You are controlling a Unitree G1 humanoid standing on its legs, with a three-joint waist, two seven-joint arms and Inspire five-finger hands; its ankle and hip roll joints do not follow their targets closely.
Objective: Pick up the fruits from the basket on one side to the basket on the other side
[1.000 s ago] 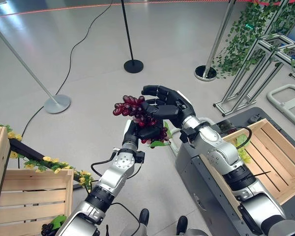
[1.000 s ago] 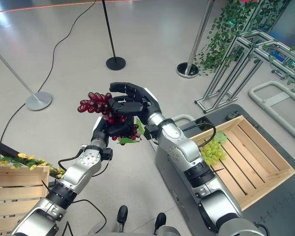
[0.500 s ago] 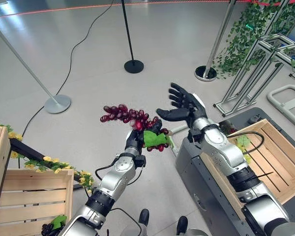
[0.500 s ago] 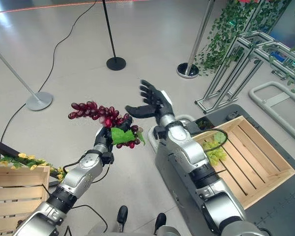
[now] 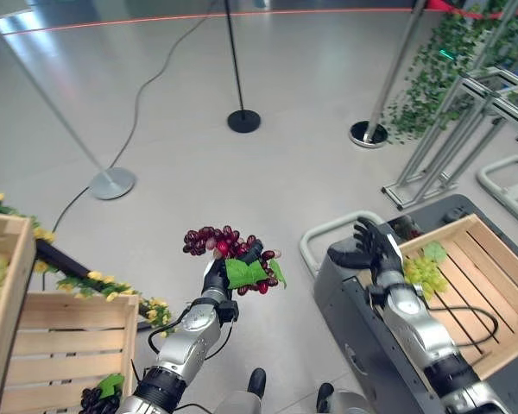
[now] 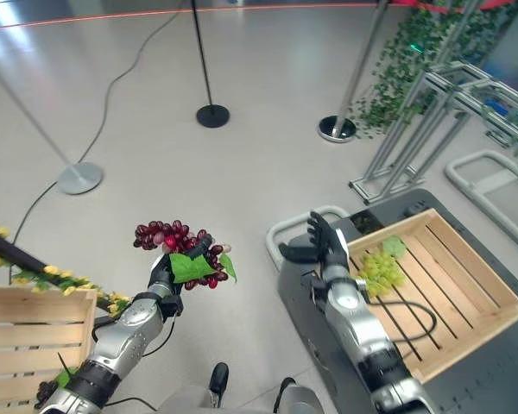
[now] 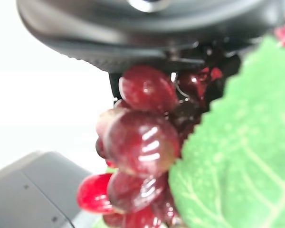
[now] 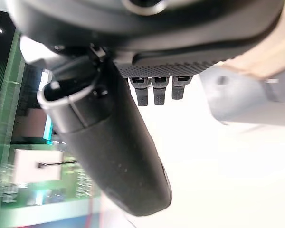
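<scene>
Left hand (image 5: 214, 278) grips red grapes (image 5: 217, 243); leaf (image 7: 237, 156) close-up.

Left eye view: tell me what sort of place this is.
Probably an exhibition or demo hall: a smooth grey floor, barrier posts on round bases, and wooden fruit crates dressed with artificial vines.

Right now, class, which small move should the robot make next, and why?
Probably carry the red grapes toward a crate: the left hand grips them in mid-air above the floor, while the right hand is open beside the right crate, which holds green grapes.
</scene>
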